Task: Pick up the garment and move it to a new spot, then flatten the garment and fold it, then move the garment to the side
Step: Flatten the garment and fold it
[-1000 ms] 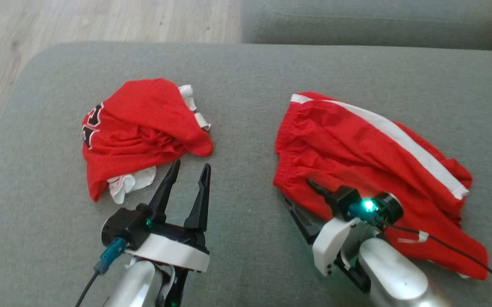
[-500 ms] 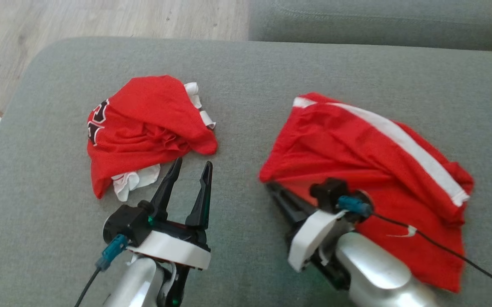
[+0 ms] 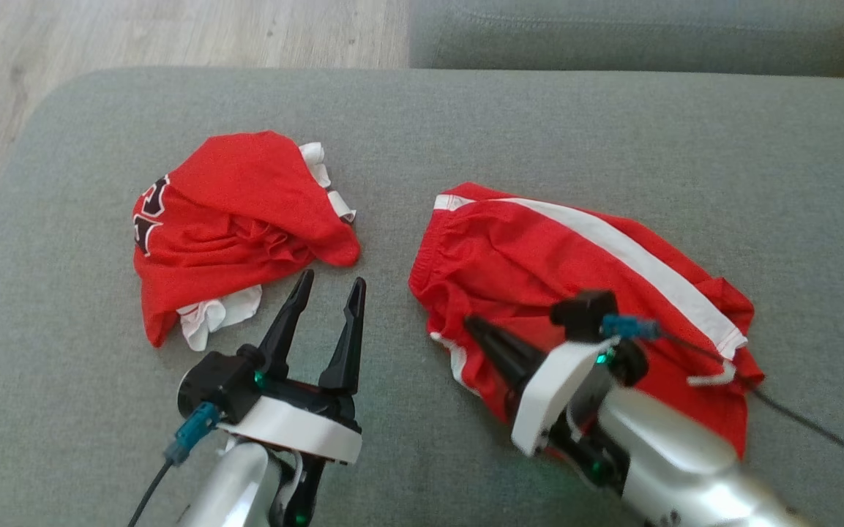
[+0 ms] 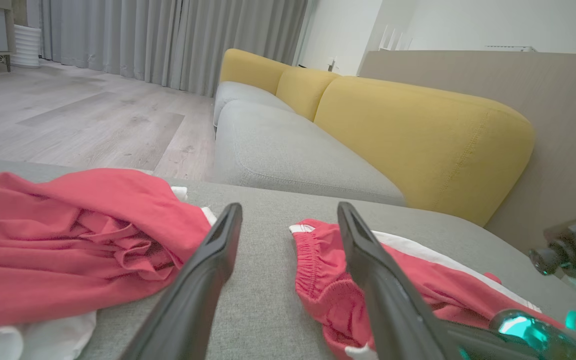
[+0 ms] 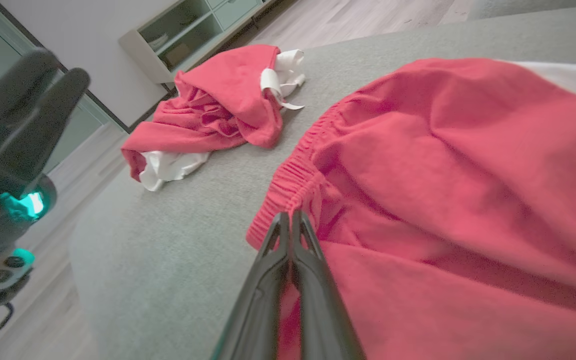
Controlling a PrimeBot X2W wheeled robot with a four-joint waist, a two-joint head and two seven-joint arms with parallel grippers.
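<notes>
The garment [image 3: 553, 256] is a pair of red shorts with a white side stripe, lying bunched on the right half of the grey cushion [image 3: 612, 124]. My right gripper [image 3: 474, 327] is shut on its elastic waistband at the near left corner. The right wrist view shows the fingers pinched together [image 5: 290, 217] on the red cloth [image 5: 442, 175]. My left gripper [image 3: 330, 282] stands open over bare cushion between the two red pieces, touching nothing. Its spread fingers [image 4: 288, 210] frame the waistband of the garment [image 4: 327, 280].
A second red garment with white lining [image 3: 231, 219] lies crumpled at the left of the cushion. Another grey cushion [image 3: 612, 29] sits behind, with yellow backrests [image 4: 417, 130]. Wooden floor [image 3: 173, 29] lies beyond the left edge. A black cable [image 3: 817, 432] trails from my right wrist.
My right gripper has shut on the waistband and pulled the shorts to the left, bunching them. The left gripper has stayed open and in place.
</notes>
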